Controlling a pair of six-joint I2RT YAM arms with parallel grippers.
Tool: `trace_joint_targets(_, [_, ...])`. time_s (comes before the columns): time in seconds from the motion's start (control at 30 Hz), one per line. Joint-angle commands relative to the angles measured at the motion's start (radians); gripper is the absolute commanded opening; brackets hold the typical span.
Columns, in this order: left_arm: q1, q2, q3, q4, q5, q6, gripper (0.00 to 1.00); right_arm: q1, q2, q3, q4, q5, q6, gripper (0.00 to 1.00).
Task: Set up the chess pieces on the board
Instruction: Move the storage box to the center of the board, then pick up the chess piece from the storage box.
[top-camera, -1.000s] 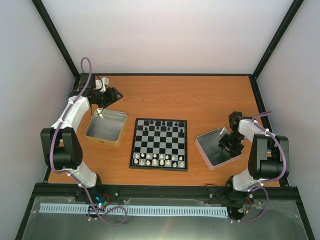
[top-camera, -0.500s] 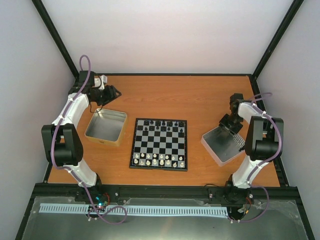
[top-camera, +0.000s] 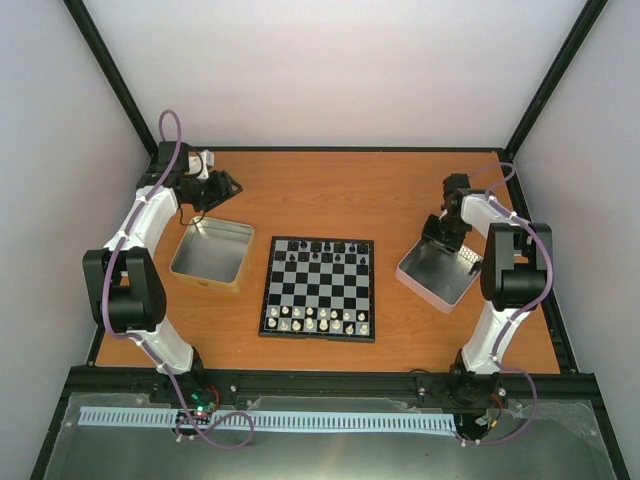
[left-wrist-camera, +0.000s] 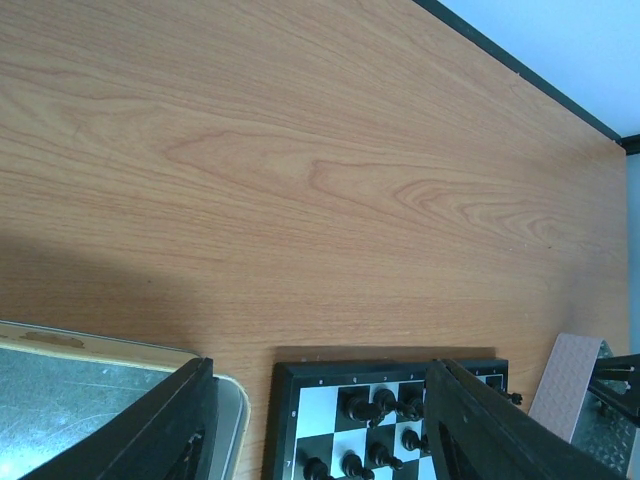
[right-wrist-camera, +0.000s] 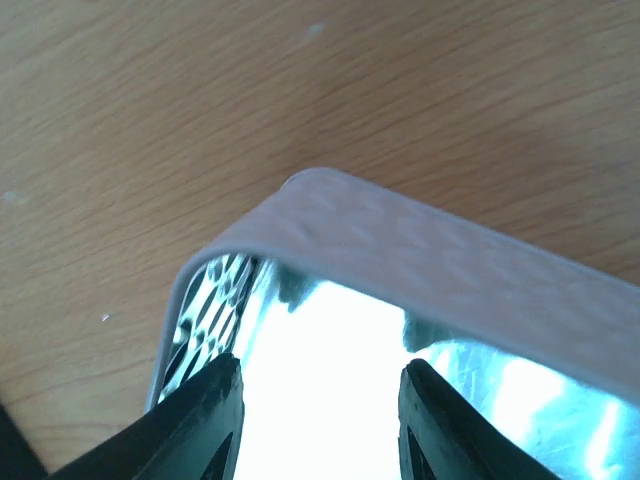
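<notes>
Board (top-camera: 318, 288) lay at the centre of the table (top-camera: 350, 190), black chess pieces (top-camera: 322, 250) on its far rows and whitish chess pieces (top-camera: 318, 320) on its near rows. Left gripper (top-camera: 232, 187), jaws apart and empty, hung beyond the left tray (top-camera: 205, 278). Right gripper (top-camera: 437, 235), fingers spread, stood over the far corner of the right tray (top-camera: 435, 275).

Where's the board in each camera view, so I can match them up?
Top external: the board sits at the centre of the picture.
Left wrist: only its far edge shows, at the bottom, right of centre.
Right wrist: only a bit of its edge shows, in the bottom left corner.
Shared landmark: the right tray, seen at the right edge of the left wrist view and filling the right wrist view.
</notes>
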Motion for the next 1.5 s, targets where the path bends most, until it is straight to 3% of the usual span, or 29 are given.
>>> trace_joint_targets(0.0, [0.004, -0.027, 0.011, 0.005, 0.003, 0.022, 0.57, 0.028, -0.014, 0.002, 0.003, -0.003, -0.042, 0.43])
trace_joint_targets(0.3, [0.004, -0.029, 0.006, 0.011, 0.017, 0.017, 0.58, 0.010, -0.123, -0.022, -0.153, 0.508, 0.207, 0.30])
trace_joint_targets(0.53, [0.005, -0.035, -0.005, 0.018, 0.025, 0.015, 0.58, -0.001, -0.017, 0.060, -0.227, 0.562, 0.265, 0.20])
trace_joint_targets(0.73, [0.004, -0.038, -0.004, 0.017, 0.021, 0.015, 0.58, -0.001, -0.004, 0.045, -0.231, 0.569, 0.302, 0.21])
trace_joint_targets(0.93, [0.005, -0.031, 0.006, 0.017, 0.025, 0.013, 0.57, -0.001, -0.011, 0.015, -0.242, 0.582, 0.343, 0.29])
trace_joint_targets(1.47, [0.004, -0.031, 0.011, 0.013, 0.024, 0.013, 0.58, -0.001, 0.006, -0.050, -0.170, 0.580, 0.338, 0.24])
